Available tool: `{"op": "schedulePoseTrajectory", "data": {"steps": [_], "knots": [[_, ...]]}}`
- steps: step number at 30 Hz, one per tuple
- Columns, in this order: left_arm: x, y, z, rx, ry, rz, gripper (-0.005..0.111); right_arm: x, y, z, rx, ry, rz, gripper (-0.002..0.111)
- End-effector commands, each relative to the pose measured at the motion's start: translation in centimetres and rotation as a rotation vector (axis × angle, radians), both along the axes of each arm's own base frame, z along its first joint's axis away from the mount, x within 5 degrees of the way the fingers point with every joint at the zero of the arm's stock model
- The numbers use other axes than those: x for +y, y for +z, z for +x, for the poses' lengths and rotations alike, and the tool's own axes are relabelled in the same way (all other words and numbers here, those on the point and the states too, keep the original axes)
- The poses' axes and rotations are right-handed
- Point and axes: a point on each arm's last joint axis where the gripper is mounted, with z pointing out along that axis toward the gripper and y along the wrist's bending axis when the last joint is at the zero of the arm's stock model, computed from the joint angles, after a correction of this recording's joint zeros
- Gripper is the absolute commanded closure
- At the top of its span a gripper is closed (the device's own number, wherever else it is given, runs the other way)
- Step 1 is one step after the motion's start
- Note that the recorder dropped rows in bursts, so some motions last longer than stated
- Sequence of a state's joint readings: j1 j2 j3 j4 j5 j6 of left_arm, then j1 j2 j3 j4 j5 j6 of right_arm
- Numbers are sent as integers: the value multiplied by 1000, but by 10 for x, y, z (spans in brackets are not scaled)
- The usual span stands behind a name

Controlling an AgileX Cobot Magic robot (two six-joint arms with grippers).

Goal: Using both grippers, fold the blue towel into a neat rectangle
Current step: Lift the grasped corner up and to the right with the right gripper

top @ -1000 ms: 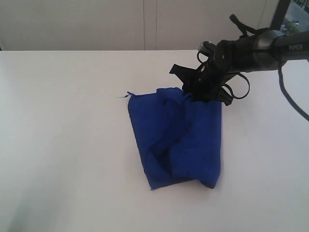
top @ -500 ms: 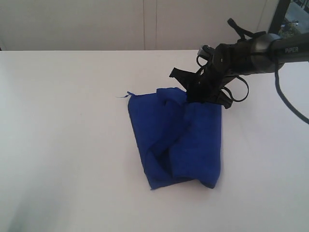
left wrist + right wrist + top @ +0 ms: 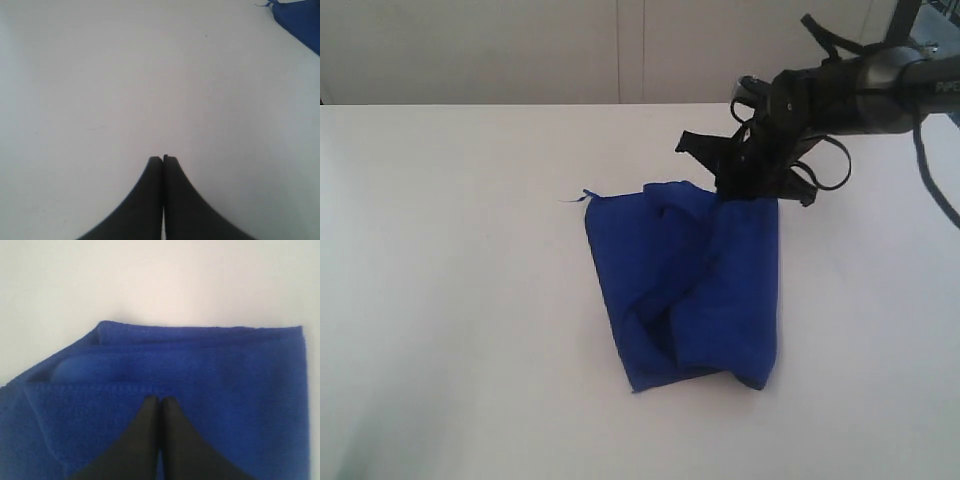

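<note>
Where the towel (image 3: 690, 290) lies loosely folded mid-table (image 3: 450, 250), we see our right claw (image 3: 748, 188) pinched shut on its far right edge, while our left claw (image 3: 163, 158) hangs closed over bare table, holding nothing.

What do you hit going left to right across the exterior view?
loose thread → blue towel → right arm
</note>
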State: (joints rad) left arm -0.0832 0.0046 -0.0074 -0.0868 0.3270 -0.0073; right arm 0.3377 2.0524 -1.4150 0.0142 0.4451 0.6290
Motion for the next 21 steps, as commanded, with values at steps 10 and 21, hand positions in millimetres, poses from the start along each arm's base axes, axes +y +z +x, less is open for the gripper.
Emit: {"op": "schedulePoseTrajectory", "data": {"steps": [10,21], "knots": [[0,-3,0,11,1,-4,107,-32,50,-20,14,231,-459,108],[0,-3,0,11,1,-4,107,-32,51,-19,-10,239,-463,108]]}}
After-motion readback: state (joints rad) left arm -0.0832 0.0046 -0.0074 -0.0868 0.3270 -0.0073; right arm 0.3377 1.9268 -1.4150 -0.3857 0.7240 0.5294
